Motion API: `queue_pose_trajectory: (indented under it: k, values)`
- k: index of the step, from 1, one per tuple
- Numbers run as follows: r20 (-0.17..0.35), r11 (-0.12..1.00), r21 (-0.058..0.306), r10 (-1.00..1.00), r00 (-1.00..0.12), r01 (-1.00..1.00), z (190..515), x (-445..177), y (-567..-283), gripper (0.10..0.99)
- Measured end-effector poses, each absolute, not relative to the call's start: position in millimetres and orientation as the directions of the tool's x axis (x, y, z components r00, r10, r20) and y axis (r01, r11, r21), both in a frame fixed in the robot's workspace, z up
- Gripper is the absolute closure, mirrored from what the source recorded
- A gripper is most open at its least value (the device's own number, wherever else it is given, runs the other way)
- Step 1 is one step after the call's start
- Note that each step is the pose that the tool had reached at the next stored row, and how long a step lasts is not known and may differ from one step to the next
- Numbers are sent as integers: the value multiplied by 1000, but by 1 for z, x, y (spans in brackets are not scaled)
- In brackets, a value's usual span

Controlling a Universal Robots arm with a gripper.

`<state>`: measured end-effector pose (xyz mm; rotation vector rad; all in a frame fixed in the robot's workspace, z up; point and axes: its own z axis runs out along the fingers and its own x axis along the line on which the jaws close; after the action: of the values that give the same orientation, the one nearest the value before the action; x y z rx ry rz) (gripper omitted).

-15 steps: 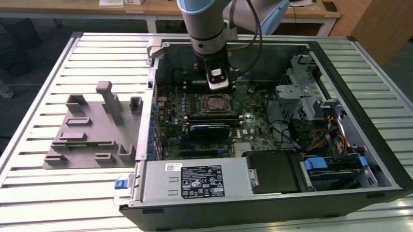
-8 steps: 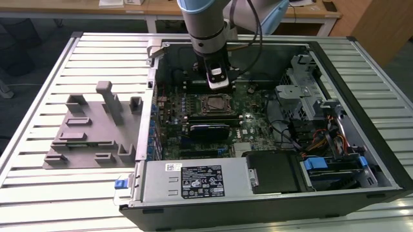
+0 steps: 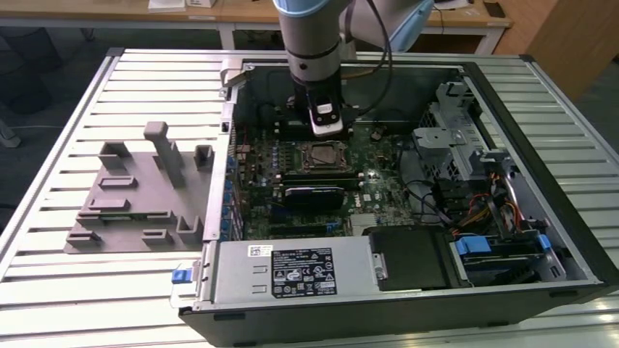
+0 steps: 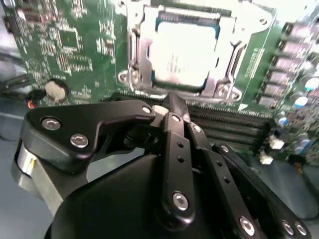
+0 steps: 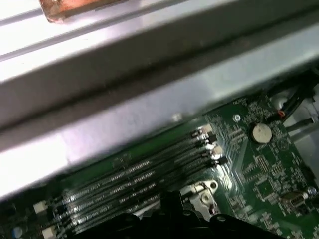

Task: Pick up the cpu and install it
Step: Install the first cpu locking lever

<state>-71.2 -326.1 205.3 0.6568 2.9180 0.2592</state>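
The cpu, a small square chip with a pale silver top, lies flat inside the metal-framed socket on the green motherboard. In the exterior view the cpu sits mid-board within the open computer case. My gripper hangs just above the board, beside the socket and over the black memory slots. Its black fingers are shut together, with nothing visible between them. The arm comes down from the far side, with the gripper just behind the socket.
A grey moulded tray stands on the slatted table at the exterior view's left. The case holds a power supply, a drive cage and cables. A coin battery and the case wall lie near the memory slots.
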Motion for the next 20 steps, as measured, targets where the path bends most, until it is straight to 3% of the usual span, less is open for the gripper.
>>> queue_pose_trajectory:
  k: [12,17,20]
  values:
    - [-109,899,148,430,-896,413,205,-71,-349,980]
    - [-60,900,111,429,-901,421,205,-70,-349,980]
    - [-56,900,109,429,-902,421,205,-70,-349,980]
